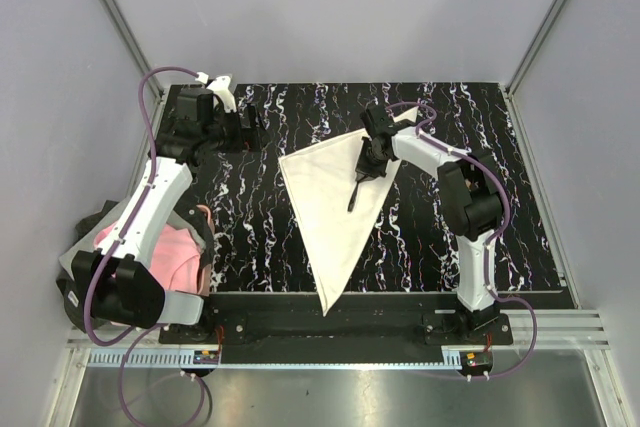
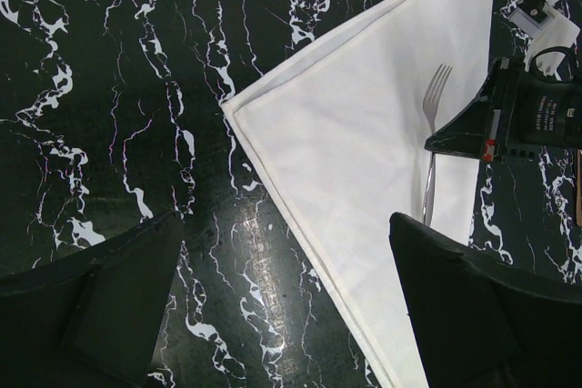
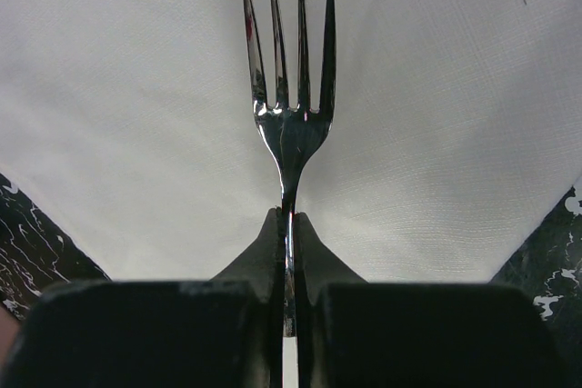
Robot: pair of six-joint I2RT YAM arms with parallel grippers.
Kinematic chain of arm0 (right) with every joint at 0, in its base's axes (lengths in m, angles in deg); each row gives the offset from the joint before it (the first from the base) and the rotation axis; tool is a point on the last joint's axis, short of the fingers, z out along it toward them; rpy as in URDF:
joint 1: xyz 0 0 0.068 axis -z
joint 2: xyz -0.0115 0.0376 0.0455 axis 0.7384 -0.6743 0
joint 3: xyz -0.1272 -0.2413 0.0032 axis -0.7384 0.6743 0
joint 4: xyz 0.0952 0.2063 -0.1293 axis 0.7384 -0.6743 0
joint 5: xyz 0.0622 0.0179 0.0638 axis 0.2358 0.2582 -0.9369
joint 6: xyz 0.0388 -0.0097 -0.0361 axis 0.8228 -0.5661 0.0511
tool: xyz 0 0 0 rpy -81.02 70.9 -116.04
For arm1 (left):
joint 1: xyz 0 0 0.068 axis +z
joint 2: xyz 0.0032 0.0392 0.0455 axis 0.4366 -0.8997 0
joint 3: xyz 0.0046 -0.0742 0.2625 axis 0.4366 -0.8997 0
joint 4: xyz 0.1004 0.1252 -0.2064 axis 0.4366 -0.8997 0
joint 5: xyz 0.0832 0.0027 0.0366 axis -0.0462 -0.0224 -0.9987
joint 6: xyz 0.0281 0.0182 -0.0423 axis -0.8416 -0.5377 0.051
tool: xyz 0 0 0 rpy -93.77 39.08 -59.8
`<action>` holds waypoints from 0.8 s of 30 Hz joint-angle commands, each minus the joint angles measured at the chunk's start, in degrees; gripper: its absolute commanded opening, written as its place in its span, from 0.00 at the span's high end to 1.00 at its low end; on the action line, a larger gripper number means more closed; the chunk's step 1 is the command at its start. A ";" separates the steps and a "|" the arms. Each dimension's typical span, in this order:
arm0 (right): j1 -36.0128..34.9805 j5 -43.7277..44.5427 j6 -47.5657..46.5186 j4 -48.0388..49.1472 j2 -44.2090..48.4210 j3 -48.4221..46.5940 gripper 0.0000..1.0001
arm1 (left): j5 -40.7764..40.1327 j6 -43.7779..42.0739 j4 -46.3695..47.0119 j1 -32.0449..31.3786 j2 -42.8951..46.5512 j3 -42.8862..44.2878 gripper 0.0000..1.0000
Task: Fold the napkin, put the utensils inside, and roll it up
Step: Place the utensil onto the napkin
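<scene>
The fork, judged stiff, light and slippery, is clamped at its neck by the closed right gripper over the soft folded napkin, toward the cloth's 2 o'clock side. The left gripper is held open and empty at the napkin's 10 o'clock.

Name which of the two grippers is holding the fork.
The right gripper: its jaws are shut on the fork by its handle, tines over the cream napkin. The left gripper stands wide open, holding nothing.
</scene>
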State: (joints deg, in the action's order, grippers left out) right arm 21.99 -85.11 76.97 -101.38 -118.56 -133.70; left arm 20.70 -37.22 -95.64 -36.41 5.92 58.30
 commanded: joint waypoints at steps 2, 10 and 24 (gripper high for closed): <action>-0.32 2.45 -0.12 -0.77 -1.06 -1.96 1.00 | 1.45 0.44 2.40 0.07 2.08 -0.08 0.01; -0.32 3.24 -1.26 -2.44 -2.73 -2.57 0.99 | 1.54 0.44 2.31 0.07 2.08 -0.08 0.01; 4.14 6.23 -13.81 -3.15 13.25 3.64 0.43 | 1.45 0.26 2.31 0.07 1.90 -0.08 0.01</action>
State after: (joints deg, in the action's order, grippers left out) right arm 22.28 -83.30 70.15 -103.94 -116.31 -133.61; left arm 21.07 -37.20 -95.64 -36.41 5.92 58.30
